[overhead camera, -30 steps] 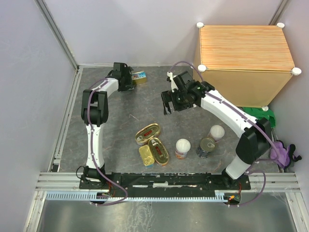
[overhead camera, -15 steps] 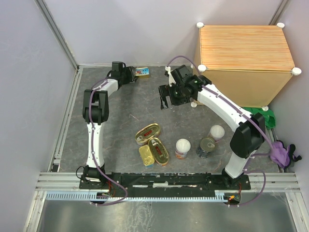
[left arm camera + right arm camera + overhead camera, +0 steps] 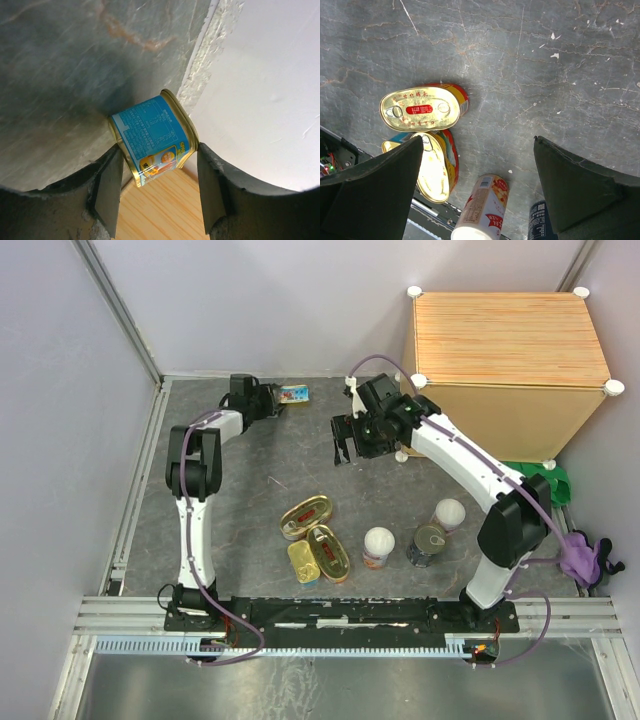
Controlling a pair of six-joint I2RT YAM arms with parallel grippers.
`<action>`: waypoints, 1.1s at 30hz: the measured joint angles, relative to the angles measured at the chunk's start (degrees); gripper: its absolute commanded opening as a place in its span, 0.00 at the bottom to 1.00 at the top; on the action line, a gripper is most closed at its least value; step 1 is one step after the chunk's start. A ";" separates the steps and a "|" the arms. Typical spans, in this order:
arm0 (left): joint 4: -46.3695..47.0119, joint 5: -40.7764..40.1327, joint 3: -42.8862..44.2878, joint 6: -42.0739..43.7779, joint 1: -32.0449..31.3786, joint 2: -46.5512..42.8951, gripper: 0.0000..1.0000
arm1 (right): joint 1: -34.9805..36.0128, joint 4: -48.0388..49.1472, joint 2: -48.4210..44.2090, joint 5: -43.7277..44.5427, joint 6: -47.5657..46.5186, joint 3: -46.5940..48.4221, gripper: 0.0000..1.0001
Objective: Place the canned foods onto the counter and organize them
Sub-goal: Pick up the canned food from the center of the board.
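Clamping a blue rectangular tin (image 3: 293, 393) by its two short sides, the left gripper (image 3: 272, 400) reaches to the upper left of the overhead frame, just beside the pale back wall (image 3: 300, 300). In the left wrist view the tin sits tilted between the dark fingers (image 3: 107, 187), its printed blue face turned to the camera. Whether it rests on the grey worktop (image 3: 250, 490) or hangs just clear of it cannot be told.

The right gripper (image 3: 345, 448) hovers at the centre of the frame with its fingers (image 3: 375, 195) spread wide and nothing between them.

Lower down the worktop lie the other tins. Two oval gold tins (image 3: 306, 516) (image 3: 328, 552) lie side by side with a rectangular gold tin (image 3: 303, 562) touching the lower one. To their right stand a white-lidded cylinder (image 3: 379, 545), a dark blue cylinder (image 3: 428, 543) just beside it, and a second white-lidded can (image 3: 449, 513) close above that.

The wooden counter (image 3: 510, 340), with a striped plank top and white corner knobs, fills the upper right, well apart from the held tin. A green cloth (image 3: 540, 480) shows at its foot.
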 measured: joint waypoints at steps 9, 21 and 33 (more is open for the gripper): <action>1.77 -1.16 -12.48 8.94 -0.02 -8.74 0.03 | -0.04 1.95 -4.00 -0.79 0.83 -5.90 0.99; 18.53 -2.51 -35.36 16.24 -1.64 -20.74 0.03 | -0.04 6.10 -12.98 -0.81 0.85 -15.43 0.99; 34.62 -0.74 -50.90 21.05 -5.20 -29.68 0.03 | -0.04 9.94 -16.70 -2.84 0.87 -17.46 0.99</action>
